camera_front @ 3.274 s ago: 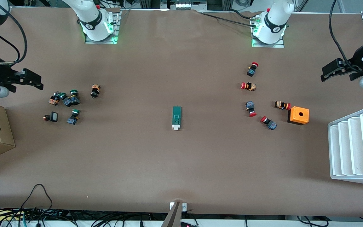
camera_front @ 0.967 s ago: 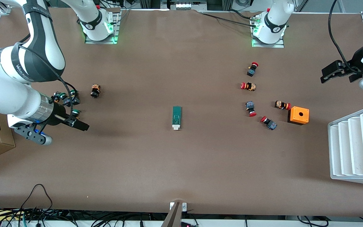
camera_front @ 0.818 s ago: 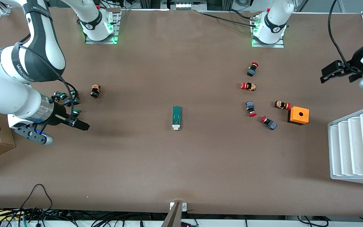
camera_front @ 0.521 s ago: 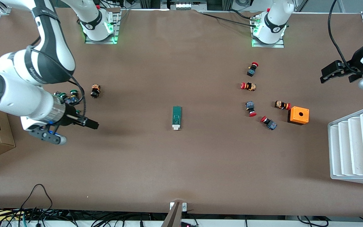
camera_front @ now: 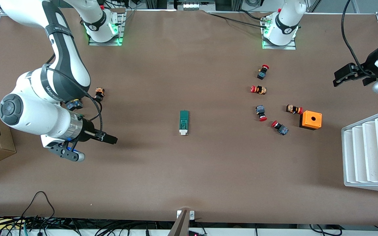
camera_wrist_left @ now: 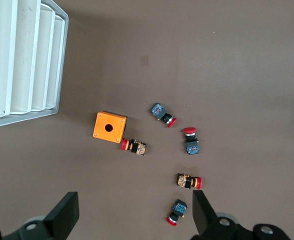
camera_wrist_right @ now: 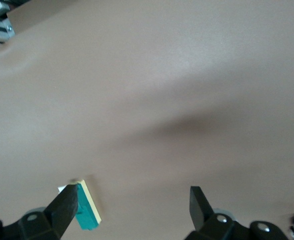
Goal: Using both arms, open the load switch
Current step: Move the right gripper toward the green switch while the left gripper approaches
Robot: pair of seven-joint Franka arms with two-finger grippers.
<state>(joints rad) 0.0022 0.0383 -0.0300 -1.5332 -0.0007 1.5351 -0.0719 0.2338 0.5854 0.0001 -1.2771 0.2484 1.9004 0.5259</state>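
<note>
Right wrist view shows spread jaws.

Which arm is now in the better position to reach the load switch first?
The right. The right gripper, open, hangs over bare table toward the right arm's end, pointing nearly straight down. The left gripper, open, waits at the table's edge near the white tray.

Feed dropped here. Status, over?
Right gripper open, short of load switch. Left gripper open, waiting at its table end. Switch untouched, path clear.
</note>
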